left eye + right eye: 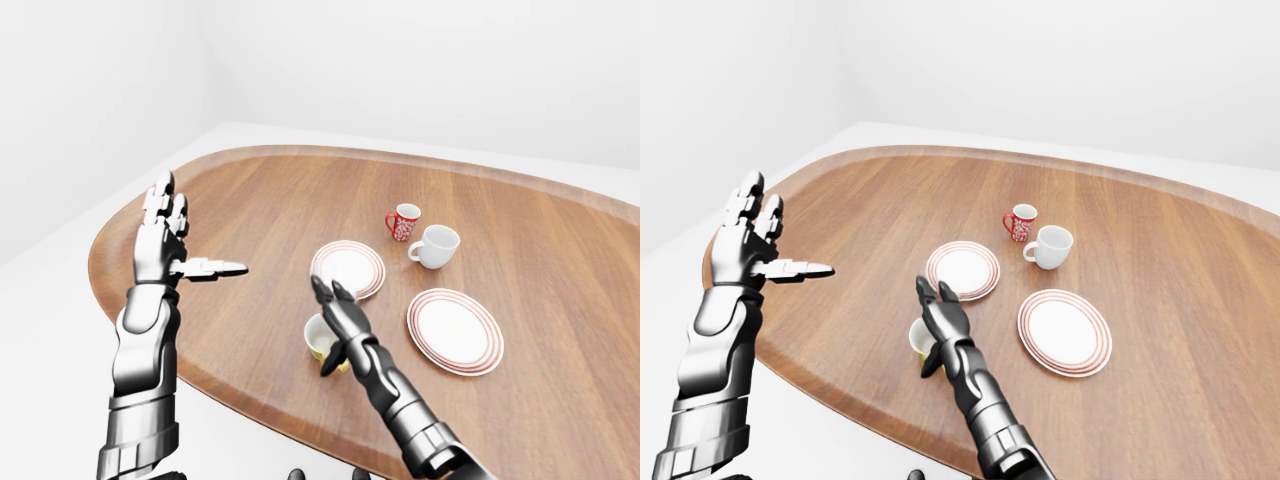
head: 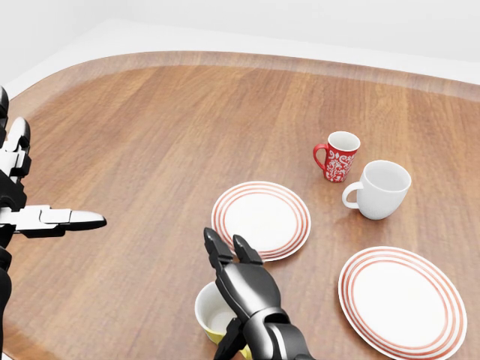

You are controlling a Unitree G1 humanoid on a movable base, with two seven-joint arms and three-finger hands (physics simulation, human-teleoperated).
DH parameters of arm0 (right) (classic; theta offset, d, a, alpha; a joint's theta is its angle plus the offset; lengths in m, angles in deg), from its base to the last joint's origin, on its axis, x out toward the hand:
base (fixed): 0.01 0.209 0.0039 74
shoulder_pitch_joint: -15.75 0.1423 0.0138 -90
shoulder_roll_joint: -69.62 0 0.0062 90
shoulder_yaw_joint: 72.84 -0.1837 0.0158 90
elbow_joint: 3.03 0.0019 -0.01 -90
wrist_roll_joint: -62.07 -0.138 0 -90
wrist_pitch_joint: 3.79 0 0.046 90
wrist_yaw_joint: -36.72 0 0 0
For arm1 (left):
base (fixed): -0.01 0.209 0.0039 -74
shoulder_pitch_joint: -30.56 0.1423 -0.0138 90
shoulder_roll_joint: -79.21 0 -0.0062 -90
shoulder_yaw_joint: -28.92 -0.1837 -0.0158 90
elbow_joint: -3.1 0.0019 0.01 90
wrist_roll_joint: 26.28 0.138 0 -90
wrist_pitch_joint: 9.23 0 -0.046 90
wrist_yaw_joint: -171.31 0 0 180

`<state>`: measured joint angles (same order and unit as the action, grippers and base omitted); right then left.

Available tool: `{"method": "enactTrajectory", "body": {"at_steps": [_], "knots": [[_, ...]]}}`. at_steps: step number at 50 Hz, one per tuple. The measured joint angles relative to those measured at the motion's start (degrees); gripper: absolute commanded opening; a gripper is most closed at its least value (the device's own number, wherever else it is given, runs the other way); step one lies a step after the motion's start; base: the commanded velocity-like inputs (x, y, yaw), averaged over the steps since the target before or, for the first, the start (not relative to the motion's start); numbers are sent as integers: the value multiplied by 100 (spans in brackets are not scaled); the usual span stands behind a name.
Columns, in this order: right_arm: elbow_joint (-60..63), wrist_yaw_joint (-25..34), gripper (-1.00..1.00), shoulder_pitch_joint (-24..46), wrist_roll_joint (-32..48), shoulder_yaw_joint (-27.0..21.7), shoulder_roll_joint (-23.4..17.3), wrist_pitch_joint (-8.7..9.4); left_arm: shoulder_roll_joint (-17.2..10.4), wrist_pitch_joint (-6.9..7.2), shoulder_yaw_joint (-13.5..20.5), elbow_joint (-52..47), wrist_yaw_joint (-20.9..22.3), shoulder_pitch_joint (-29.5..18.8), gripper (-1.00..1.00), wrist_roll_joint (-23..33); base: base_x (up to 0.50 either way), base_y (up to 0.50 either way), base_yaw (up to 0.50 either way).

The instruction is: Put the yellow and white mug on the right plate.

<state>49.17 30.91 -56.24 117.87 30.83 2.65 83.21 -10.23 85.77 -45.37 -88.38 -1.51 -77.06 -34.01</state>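
Note:
The yellow and white mug [image 2: 208,310] stands upright near the bottom edge of the head view, below the left plate. My right hand [image 2: 225,276] hovers over its right side with fingers spread open; the thumb [image 2: 227,339] hangs beside the mug and hides its handle. Nothing is held. The right plate [image 2: 401,301], white with red rings, lies empty at the lower right, well apart from the mug. My left hand [image 1: 188,240] is raised open over the table's left side, holding nothing.
A second red-ringed plate [image 2: 261,219] lies just above my right hand. A red patterned mug [image 2: 339,156] and a larger white mug [image 2: 381,189] stand above the right plate. The wooden table [image 2: 150,135] curves round at the left and top.

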Motion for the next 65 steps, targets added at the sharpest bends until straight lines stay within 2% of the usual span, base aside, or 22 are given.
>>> {"method": "enactTrajectory", "body": {"at_steps": [22,38,65], "knots": [[-307,-146,100,69,20,-31,-12,-77,9,0,-11,26,8,-1,100,19,0,0,0],[-757,-353,100,239,-34,-95,-19,-198,14,0,-17,34,14,6,100,31,0,0,0],[-1094,-530,100,300,-54,-123,-34,-200,14,0,-11,-7,19,15,100,44,0,0,0]]}}
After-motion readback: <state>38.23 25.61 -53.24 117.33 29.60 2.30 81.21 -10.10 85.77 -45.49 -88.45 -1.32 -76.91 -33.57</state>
